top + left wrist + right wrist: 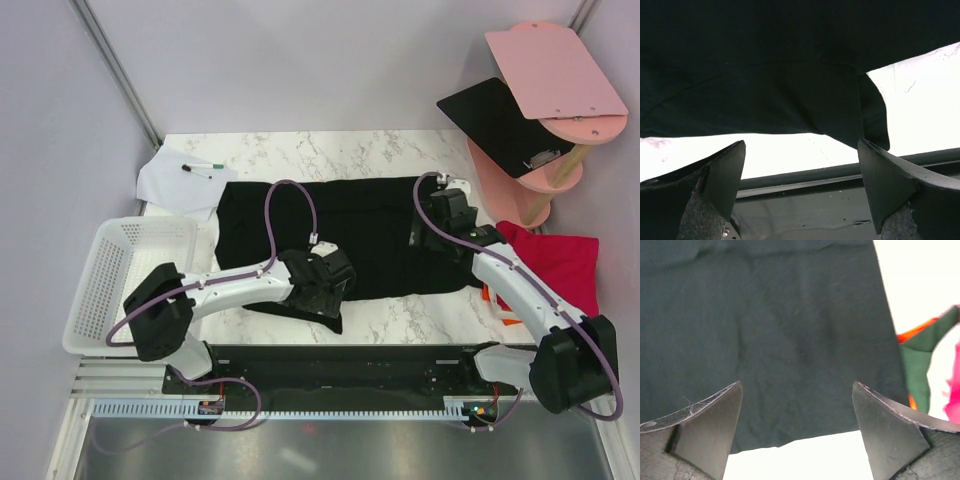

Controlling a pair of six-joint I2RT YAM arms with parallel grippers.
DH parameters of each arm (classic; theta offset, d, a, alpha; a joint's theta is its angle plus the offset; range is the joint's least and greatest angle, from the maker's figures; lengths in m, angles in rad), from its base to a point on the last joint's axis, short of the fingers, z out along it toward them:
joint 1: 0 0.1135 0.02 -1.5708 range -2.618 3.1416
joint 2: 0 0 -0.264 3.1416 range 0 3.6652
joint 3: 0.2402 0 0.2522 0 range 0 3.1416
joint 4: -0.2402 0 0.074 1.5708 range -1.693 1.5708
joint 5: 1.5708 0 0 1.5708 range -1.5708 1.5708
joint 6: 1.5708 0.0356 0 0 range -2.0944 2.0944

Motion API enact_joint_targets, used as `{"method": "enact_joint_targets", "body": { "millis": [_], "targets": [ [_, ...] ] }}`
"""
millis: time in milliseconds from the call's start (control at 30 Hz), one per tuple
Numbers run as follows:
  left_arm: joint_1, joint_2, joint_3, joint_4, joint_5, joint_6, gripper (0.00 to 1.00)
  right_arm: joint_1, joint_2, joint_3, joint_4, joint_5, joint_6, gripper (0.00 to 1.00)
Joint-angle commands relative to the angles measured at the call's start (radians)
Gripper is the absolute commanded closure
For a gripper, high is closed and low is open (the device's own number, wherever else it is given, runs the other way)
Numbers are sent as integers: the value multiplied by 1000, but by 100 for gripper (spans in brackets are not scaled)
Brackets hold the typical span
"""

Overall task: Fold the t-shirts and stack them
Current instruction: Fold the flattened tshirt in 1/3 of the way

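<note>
Top external view showed the black t-shirt (375,225) spread flat mid-table (300,155), with the red t-shirt (560,262) at 3 o'clock. Left wrist view had the left gripper (801,145) released and empty over a sleeve. Right wrist view had the right gripper (797,385) equally spread above the hem, with the green t-shirt (920,357) at 3 o'clock.

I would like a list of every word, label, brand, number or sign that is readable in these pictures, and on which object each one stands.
No text can be read in any view.
White paper sheet: looks blank; any writing is too small to tell.
Black t-shirt: plain, no print or label visible.
Black board and pink board: no readable marking.
</note>
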Motion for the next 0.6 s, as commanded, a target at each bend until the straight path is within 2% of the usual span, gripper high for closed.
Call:
{"method": "enact_joint_targets", "body": {
  "millis": [0, 100, 267, 400, 467, 500, 533, 567],
  "targets": [
    [27, 55, -18, 67, 55, 9, 0, 102, 70, 31, 29, 88, -3, 3],
    [76, 47, -45, 69, 58, 4, 1, 158, 145, 52, 74, 60, -8, 7],
    [204, -60, -111, 75, 63, 55, 0, 247, 277, 118, 170, 20, -61, 13],
    [386, -94, -75, 78, 78, 147, 1, 296, 457, 286, 168, 29, -86, 15],
    [446, -76, -26, 75, 79, 190, 7, 308, 539, 363, 157, 25, -92, 16],
    [461, -65, -9, 70, 82, 198, 13, 311, 561, 385, 146, 26, -92, 18],
    [475, -37, 23, 67, 81, 202, 44, 311, 580, 400, 145, 17, -92, 20],
    [500, -23, 39, 61, 75, 204, 70, 313, 612, 425, 143, 9, -91, 29]
  ]
}}
